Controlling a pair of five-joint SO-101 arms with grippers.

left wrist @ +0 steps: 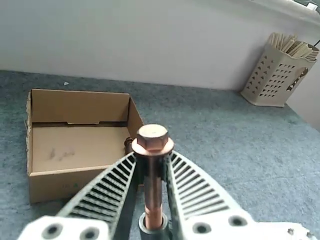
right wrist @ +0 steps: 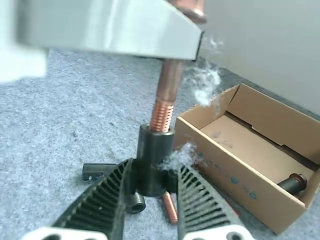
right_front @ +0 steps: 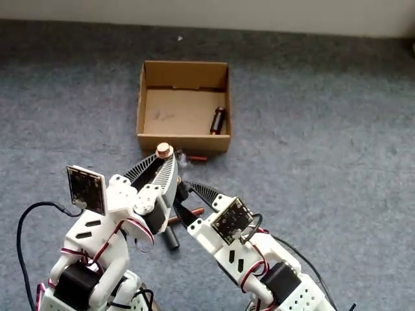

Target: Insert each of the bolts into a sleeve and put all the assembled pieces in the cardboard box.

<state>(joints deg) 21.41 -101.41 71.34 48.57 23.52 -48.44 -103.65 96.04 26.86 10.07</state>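
Above the grey desk (right_front: 324,162), just in front of the cardboard box (right_front: 183,142), my left fingers (left wrist: 131,167) are clenched on a copper bolt (left wrist: 153,192). They hold it upright by the shank, with the hexagonal head above the fingertips and the threaded end pointing down. My right fingers (right wrist: 124,179) are closed around a dark sleeve (right wrist: 155,150), which also stands upright directly under the bolt. The bolt's threaded tip sits in the mouth of the sleeve, and a band of thread shows above the rim. The two arms meet at this one spot, the left one gripping higher and the right one lower, well above the desk.

The cardboard box is open at the top and sits beyond both arms. One assembled piece (right_front: 218,120) lies inside on its floor, against the right wall with its copper head toward the back.

More parts lie loose on the desk. A bolt (right_front: 194,158) rests just beside the front wall of the box. A second bolt (right wrist: 170,207) lies under my right fingers, near the base of the held sleeve. A loose sleeve (right wrist: 97,171) lies on its side close by, and a dark tube end (right wrist: 135,202) next to it may be another sleeve, though the right fingers cover too much of it to be sure.

Beyond the box, a pale perforated holder (left wrist: 277,70) full of flat sticks stands by the wall.
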